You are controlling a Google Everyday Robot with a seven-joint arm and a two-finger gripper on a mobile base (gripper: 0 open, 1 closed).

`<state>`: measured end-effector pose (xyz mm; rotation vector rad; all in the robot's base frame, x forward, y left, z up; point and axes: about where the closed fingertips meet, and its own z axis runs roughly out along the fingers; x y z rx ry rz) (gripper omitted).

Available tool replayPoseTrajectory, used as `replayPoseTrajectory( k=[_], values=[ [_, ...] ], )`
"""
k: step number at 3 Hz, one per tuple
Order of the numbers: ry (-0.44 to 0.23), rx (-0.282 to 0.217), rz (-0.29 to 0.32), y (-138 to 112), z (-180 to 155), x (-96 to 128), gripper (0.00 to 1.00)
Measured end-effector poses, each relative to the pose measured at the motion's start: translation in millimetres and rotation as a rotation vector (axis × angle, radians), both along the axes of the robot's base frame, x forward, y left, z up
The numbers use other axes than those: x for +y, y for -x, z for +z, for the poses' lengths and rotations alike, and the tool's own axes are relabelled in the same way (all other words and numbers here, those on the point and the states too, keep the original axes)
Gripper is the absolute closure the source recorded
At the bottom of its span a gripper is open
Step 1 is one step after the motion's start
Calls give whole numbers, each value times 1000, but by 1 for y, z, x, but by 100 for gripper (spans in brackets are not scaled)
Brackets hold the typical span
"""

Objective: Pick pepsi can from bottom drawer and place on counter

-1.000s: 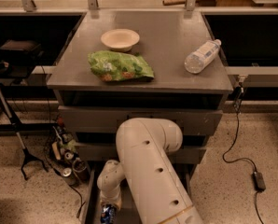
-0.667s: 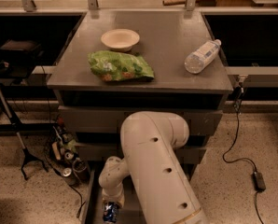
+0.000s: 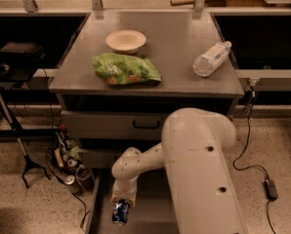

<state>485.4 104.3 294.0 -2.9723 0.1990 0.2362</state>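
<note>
Sitting low at about 7 o'clock in the view, the pepsi can is tilted over the floor of the bottom drawer, its silver top turned up toward the claw, which meets it from 12 o'clock. The claw is closed on the can and holds it.

The can is probably light, with a thin wall that will dent under a hard squeeze, and its smooth painted skin is likely slippery. The safest hold would be across the middle of the cylinder, not at the rim.

At 9 o'clock of the can the drawer's low left wall stands near, so there is little room that way. Toward 3 o'clock the drawer floor is open until the robot's own pale arm covers it. At 12 o'clock, behind the can, the handled drawer front and the worktop's front lip leave the way up clear, so the can should probably rise straight up.

On the worktop a bowl sits at 11 o'clock, a green bag just in front of it, and a water bottle lies at 2 o'clock. The bare strip between bag and bottle looks the easiest landing place.
</note>
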Motion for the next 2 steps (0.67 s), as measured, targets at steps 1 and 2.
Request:
replayPoseTrajectory(
  k=[1, 2],
  values=[
    [-36, -10, 81, 1, 55, -15, 100],
    [-34, -54, 150, 9, 123, -26, 100]
  ],
)
